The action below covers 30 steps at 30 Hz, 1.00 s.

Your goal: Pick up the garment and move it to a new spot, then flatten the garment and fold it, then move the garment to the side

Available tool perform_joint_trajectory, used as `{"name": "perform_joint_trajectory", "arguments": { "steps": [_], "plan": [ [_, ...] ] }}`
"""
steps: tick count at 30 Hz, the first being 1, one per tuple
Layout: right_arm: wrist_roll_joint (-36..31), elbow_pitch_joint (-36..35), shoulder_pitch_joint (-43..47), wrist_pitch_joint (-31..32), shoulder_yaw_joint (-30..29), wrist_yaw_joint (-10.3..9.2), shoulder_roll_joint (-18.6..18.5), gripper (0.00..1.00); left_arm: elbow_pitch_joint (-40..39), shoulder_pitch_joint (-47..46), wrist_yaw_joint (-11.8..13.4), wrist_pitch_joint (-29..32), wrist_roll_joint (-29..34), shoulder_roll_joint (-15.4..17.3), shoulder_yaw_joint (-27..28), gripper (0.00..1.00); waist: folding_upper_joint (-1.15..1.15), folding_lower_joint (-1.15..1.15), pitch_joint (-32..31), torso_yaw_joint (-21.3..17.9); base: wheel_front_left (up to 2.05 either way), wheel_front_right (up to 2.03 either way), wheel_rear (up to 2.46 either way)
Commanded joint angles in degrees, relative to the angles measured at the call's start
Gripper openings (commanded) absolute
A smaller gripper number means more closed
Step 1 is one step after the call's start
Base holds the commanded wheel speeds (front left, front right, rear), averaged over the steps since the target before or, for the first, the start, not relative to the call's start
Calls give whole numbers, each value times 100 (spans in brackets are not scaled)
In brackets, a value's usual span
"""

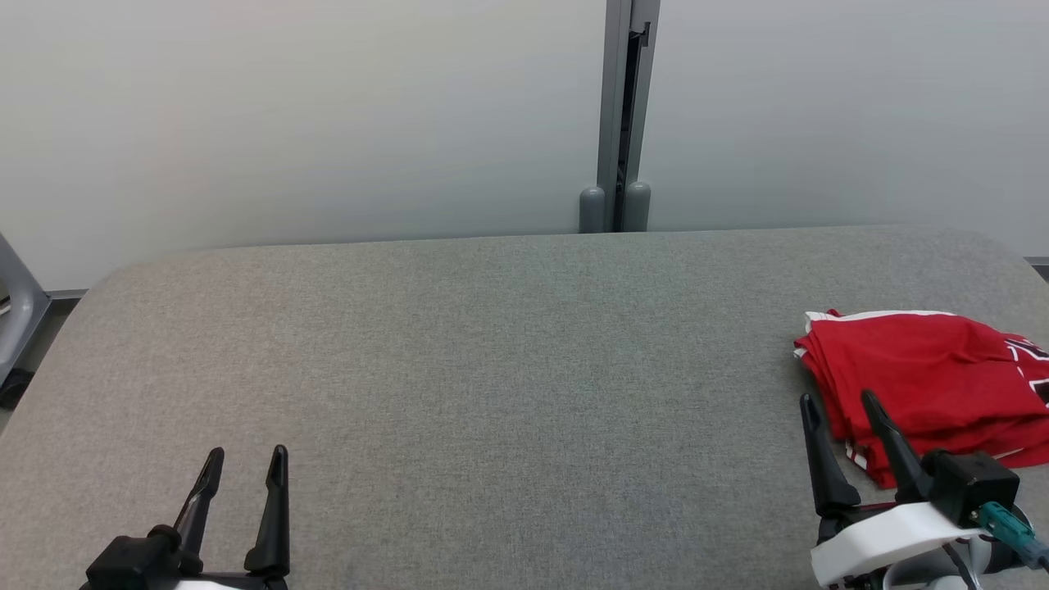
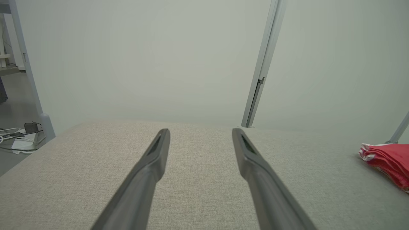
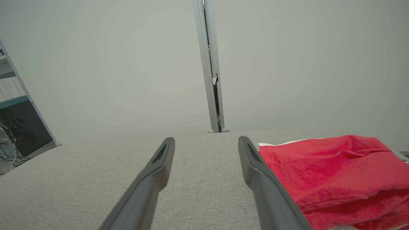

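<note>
The left end effector (image 1: 247, 451) hovers open and empty over the near left corner of the surface (image 1: 492, 352). The right end effector (image 1: 838, 397) is also open and empty, near the right edge. The folded red garment (image 1: 918, 369) lies at the right edge, just beside the right end effector's outer finger; I cannot tell whether they touch. The left end effector is well apart from it.

The head view shows a black-and-white print (image 1: 1034, 365) at the garment's right end. The left wrist view shows cables (image 2: 14, 135) on the floor. The right wrist view shows the garment's stacked layers (image 3: 326, 169) close up, all to the right of the fingers.
</note>
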Motion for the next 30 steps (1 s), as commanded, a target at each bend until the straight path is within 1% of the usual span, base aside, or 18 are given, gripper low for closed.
{"name": "perform_joint_trajectory", "arguments": {
  "steps": [1, 21, 22, 25, 30],
  "plan": [
    [-20, 21, -55, -49, -20, 1, -14, 100, 9, -73, -43, -7, 65, 5, 40, 100, 0, 0, -1, 5, 0, 0, 0],
    [-2, 201, -111, -90, 134, 1, -1, 100, 165, -117, -144, -6, 219, -142, 142, 100, 0, 0, -9, 49, 0, 0, 0],
    [-24, 204, -83, -53, 136, 0, 15, 0, 171, -46, -124, 0, 194, -154, 121, 0, 0, 0, -9, 50, 0, 0, 0],
    [-14, 320, 35, -42, 147, 0, 47, 0, 318, 42, -123, 8, 181, -223, 109, 0, 0, 0, -9, 52, 0, 0, 0],
    [526, 297, -6, 126, 41, 0, 52, 0, 352, -75, -125, 188, -346, -236, 183, 0, 0, 0, 9, 46, 0, 0, 0]
  ]
}}
